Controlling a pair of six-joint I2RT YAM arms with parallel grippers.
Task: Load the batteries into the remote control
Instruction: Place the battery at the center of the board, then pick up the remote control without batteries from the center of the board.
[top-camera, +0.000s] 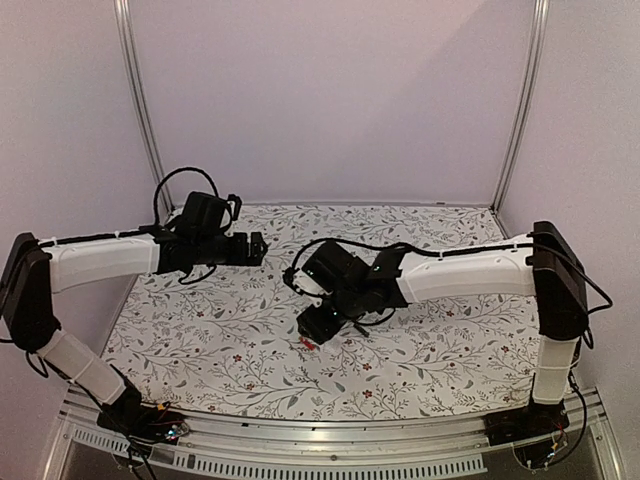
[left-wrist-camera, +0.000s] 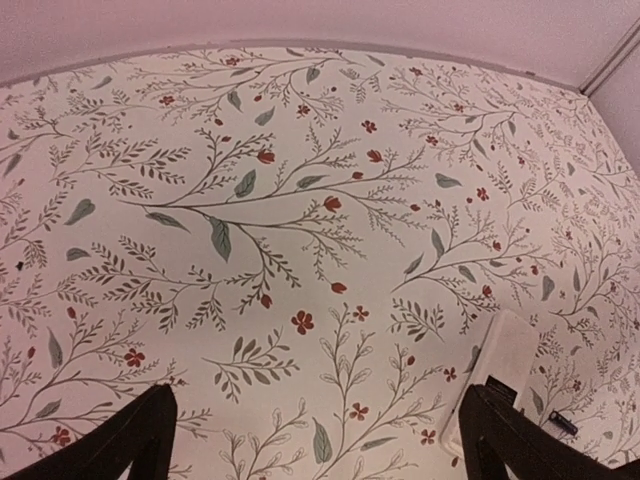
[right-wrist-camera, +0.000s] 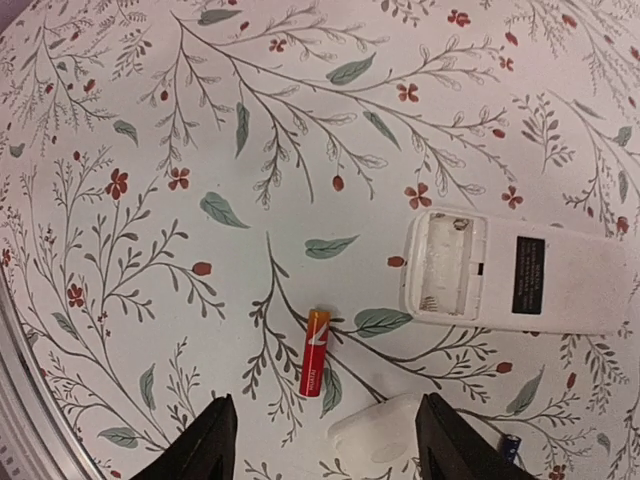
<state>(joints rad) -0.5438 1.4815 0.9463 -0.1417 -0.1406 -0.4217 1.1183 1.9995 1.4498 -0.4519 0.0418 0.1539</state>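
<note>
Rolling: the battery (right-wrist-camera: 315, 367) lies loose on the cloth (right-wrist-camera: 150, 250), just ahead of the right gripper. A finger brushing it could send it off line.
Right gripper (right-wrist-camera: 328, 400): fingers spread with nothing between them. An off-centre close would likely pinch one end and tip the battery.
White piece (right-wrist-camera: 375, 430): it looks like the cover and sits just beside the battery's near end, so it might get caught in the same grab.
Dark bit (right-wrist-camera: 510, 446): small, at the view's edge. It may be a second battery, but I cannot tell.
Remote (right-wrist-camera: 560, 285): face down just beyond the battery, its bay (right-wrist-camera: 445, 265) open and empty. Nothing holds it, so it may slide when a battery is pressed in. A battery could also go in the wrong way round.
Left gripper (left-wrist-camera: 322, 390): spread wide and empty, hovering over cloth farther back.
Count: batteries one sure, perhaps two; remote one; white piece one; grippers two.
</note>
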